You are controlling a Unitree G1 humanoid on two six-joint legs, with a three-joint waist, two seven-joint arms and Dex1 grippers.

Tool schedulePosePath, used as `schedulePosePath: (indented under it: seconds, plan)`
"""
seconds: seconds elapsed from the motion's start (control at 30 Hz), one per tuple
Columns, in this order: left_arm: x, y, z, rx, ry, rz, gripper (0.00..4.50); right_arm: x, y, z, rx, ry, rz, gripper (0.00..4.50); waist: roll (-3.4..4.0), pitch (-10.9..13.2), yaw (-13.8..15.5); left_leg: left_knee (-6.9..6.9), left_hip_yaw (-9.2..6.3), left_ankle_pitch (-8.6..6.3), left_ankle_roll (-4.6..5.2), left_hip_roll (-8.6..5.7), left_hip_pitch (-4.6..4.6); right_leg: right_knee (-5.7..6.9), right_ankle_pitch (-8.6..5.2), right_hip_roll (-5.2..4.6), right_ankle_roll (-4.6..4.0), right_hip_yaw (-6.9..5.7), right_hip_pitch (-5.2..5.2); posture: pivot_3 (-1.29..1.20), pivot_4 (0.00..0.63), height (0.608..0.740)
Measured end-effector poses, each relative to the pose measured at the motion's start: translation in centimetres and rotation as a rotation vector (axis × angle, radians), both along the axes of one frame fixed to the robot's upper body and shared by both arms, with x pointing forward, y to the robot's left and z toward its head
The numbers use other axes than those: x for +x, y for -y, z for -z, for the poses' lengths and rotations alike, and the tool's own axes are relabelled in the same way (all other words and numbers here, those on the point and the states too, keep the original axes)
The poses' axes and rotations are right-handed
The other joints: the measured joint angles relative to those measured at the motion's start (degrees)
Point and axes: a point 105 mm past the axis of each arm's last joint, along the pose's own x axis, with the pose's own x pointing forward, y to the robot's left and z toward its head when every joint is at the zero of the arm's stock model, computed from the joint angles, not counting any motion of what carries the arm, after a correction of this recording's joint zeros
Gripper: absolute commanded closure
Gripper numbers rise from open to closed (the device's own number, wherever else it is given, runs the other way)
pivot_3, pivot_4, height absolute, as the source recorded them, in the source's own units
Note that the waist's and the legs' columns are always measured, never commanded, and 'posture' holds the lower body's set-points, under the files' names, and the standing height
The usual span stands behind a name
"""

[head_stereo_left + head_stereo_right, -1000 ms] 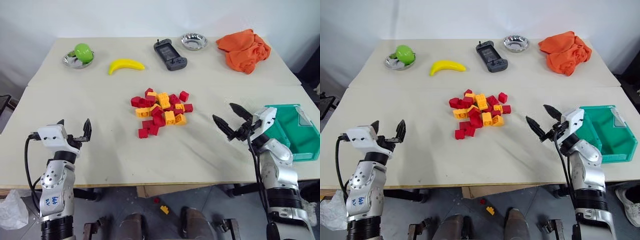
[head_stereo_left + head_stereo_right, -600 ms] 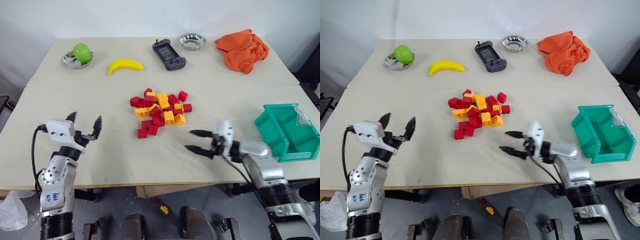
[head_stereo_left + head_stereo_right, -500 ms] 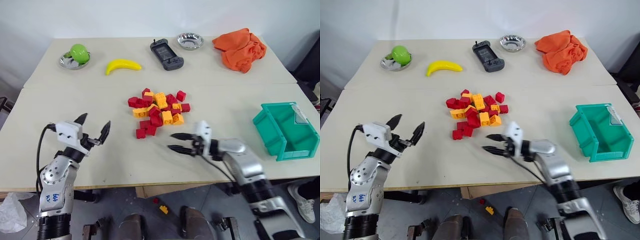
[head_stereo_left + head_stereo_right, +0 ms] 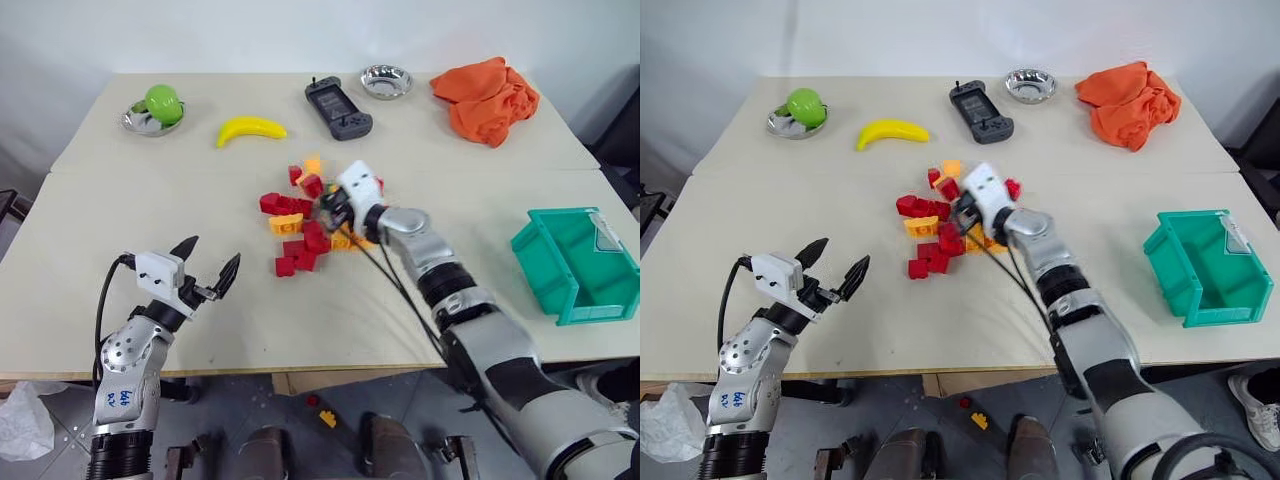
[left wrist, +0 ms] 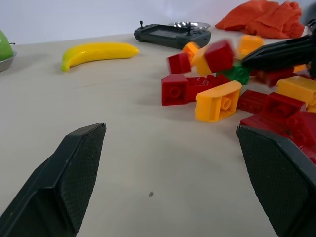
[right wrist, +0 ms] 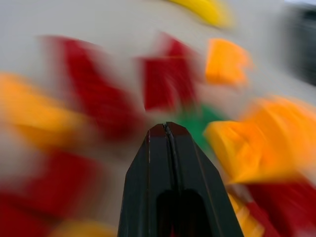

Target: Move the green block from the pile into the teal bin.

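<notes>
Right hand (image 6: pixel 168 126), fingers pressed together and empty, nosing into the pile (image 4: pixel 320 215); green block (image 5: pixel 236 73) lying just beyond its tip, teal bin (image 4: pixel 580 270) waiting far right.

Blue handwritten marks sit on the left forearm (image 4: pixel 121 398) below the gripper, too small to read; nothing else carries text.

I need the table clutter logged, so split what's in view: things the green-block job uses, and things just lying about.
Job:
green block
pile
teal bin
right gripper, shut, pushed into the pile
left gripper, open, off to the side

Lying about:
banana
apple in a dish
game controller
metal bowl
orange cloth
</notes>
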Motion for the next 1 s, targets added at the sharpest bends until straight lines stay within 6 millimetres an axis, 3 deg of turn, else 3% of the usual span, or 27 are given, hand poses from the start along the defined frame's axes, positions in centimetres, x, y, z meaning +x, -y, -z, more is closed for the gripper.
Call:
schedulePosePath:
  seconds: [0.07, 0.13, 0.2, 0.33, 0.4, 0.53, 0.6, 0.7, 0.77, 0.9, 1.0]
  plan:
    - [0.2, 0.2, -0.2, -0.025, 0.007, -0.012, 0.0, 0.7, 2.4, -0.9, 0.012, 0.032, 0.1, 4.47, 0.0, 0.0, -0.3, 0.0, 0.01, 0.0, 0.0, 0.0, 0.01, 0.0, 0.0, 0.0, 0.0, 0.0, 0.0, 0.0, 0.15, 0.74]
    - [0.3, 0.2, -0.2, -0.033, 0.009, -0.024, 0.0, 0.8, 3.4, -1.0, 0.017, 0.036, 0.124, 4.47, -0.01, 0.0, -0.6, 0.0, 0.01, 0.0, 0.0, 0.01, 0.01, -0.01, 0.0, 0.0, 0.0, 0.0, 0.01, 0.0, 0.15, 0.74]
    - [0.5, 0.1, -0.1, -0.038, 0.006, -0.027, 0.0, 0.3, 1.6, -0.6, 0.028, 0.029, 0.035, 4.47, -0.01, 0.0, -1.2, -0.05, 0.08, 0.0, 0.0, 0.03, 0.07, -0.01, 0.0, 0.0, 0.0, 0.0, 0.01, 0.0, 0.15, 0.74]
    - [1.0, 1.4, -0.2, -0.044, 0.009, 0.014, 0.0, -2.5, -5.6, 1.7, 0.066, -0.027, -0.256, 4.47, 0.0, 0.0, -2.8, -0.16, 0.1, 0.03, -0.05, 0.11, 0.14, 0.02, 0.0, 0.06, -0.01, -0.04, -0.01, 0.0, 0.15, 0.74]
    - [1.2, 1.8, -0.7, -0.041, 0.023, 0.033, 0.0, -3.6, -7.7, 1.4, 0.05, -0.034, -0.368, 4.47, -0.02, -0.1, -2.7, -0.12, 0.06, 0.03, -0.05, 0.11, 0.16, 0.05, 0.0, 0.04, -0.01, -0.1, 0.02, 0.0, 0.15, 0.74]
    - [1.2, 1.5, -0.8, -0.032, 0.025, 0.033, 0.0, -6.2, -9.3, 2.1, 0.032, -0.098, -0.538, 4.47, -0.03, -0.1, -1.8, 0.01, -0.01, 0.02, -0.03, 0.05, 0.13, 0.03, 0.0, -0.02, 0.0, -0.15, 0.1, 0.0, 0.15, 0.74]
    - [1.2, 1.4, -0.9, -0.035, 0.027, 0.041, 0.0, -6.8, -8.5, 2.0, 0.114, -0.132, -0.547, 4.47, -0.03, -0.1, -1.0, 0.05, -0.02, 0.02, -0.03, 0.06, 0.1, 0.03, 0.0, -0.02, 0.0, -0.15, 0.1, 0.0, 0.15, 0.74]
    - [0.9, 0.7, -1.0, -0.031, 0.027, 0.036, 0.0, -6.2, -5.7, 0.3, 0.194, -0.146, -0.489, 3.92, -0.02, 0.0, -0.4, 0.16, -0.05, 0.02, -0.03, 0.06, 0.05, 0.05, 0.01, -0.02, -0.02, -0.19, 0.1, 0.0, 0.15, 0.74]
    - [0.7, 0.3, -1.0, -0.021, 0.024, 0.047, 0.0, -5.8, -3.5, -0.4, 0.178, -0.163, -0.443, 3.25, -0.02, 0.0, -0.2, 0.11, -0.03, 0.0, -0.02, 0.06, 0.07, 0.04, 0.01, -0.02, -0.02, -0.18, 0.09, 0.0, 0.15, 0.74]
    - [0.3, 0.3, -1.0, 0.001, 0.021, 0.095, 0.0, -4.9, -3.2, 0.2, 0.166, -0.202, -0.367, 1.93, -0.02, 0.0, -1.0, -0.04, 0.12, 0.01, -0.05, 0.08, 0.08, 0.09, 0.01, 0.0, -0.03, -0.11, -0.11, 0.0, 0.15, 0.74]
    - [0.1, 0.4, -1.0, 0.009, 0.02, 0.119, 0.0, -3.7, -4.2, -0.1, 0.171, -0.21, -0.308, 0.91, -0.02, 0.0, -1.4, -0.11, 0.19, 0.03, -0.07, 0.09, 0.05, 0.11, 0.0, 0.01, -0.04, -0.1, -0.22, 0.0, 0.15, 0.74]
